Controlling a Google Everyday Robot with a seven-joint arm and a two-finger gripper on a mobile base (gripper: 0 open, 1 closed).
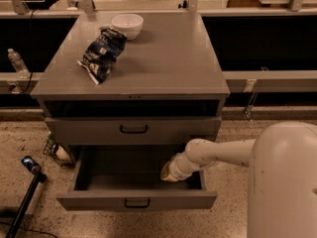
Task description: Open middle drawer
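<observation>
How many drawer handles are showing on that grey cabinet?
2. The upper handle is on the shut upper drawer. The lower handle is on the pulled-out middle drawer, and the gripper is inside its tray. A lower drawer's handle may be hidden.

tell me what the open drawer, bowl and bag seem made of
The middle drawer: likely painted sheet metal, matte grey, thin flat walls. The bowl: smooth white, ceramic or plastic, unclear which. The bag: crinkled dark film with shiny creases, probably plastic or foil. The gripper is inside the open drawer, at its right.
</observation>
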